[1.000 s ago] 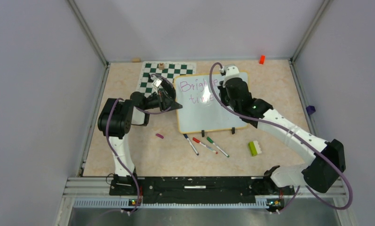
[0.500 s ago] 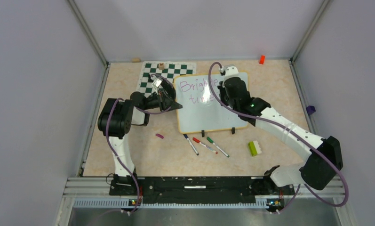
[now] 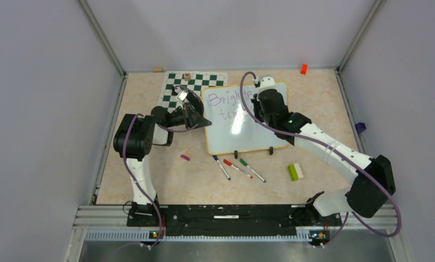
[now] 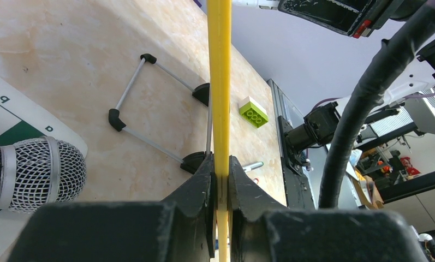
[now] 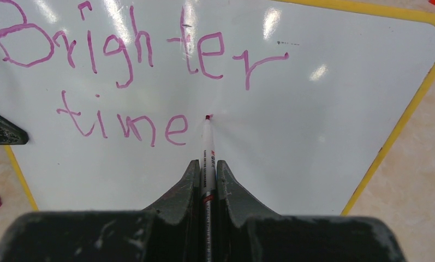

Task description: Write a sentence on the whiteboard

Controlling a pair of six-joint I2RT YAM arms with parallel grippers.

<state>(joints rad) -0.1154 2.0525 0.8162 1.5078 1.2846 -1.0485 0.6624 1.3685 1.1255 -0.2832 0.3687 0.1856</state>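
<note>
Whiteboard point(image 3: 242, 134), a large glossy white rectangle with a thin yellow-orange rim and rounded corners, sits toward the back of a mottled beige, stone-patterned worktop point(image 3: 149, 180), with two small black clips point(image 3: 235, 154) on its near long edge. From overhead, the white-and-black right arm point(image 3: 335, 155) reaches across it and covers the ends of both written lines, so only "Brighte" and "ti" can be read there. A green-and-white checkered chess mat point(image 3: 196, 82) lies behind the board's left corner, partly hidden by the black-and-white left arm point(image 3: 136, 136).

The left arm's fingers point(image 4: 209, 166) are clenched on the board's left rim, which the wrist camera sees edge-on as a narrow yellow strip. A grey wire frame with black corner caps point(image 4: 149, 103) stands beneath the board. The right arm's fingers point(image 5: 197, 169) are closed on a slim white-barrelled marker point(image 5: 206, 142), its dark tip touching the board just right of the last letter.

The sentence point(image 5: 125, 65), in thin purple strokes, reads "Brighter" above "time", the "m" loosely formed. A silver mesh-headed microphone point(image 4: 40, 172) is cut off at the left of the wrist view. A green-and-white toy brick point(image 3: 296, 172), three capped markers point(image 3: 237, 168) and a small purple cap point(image 3: 185, 157) lie in front of the board.
</note>
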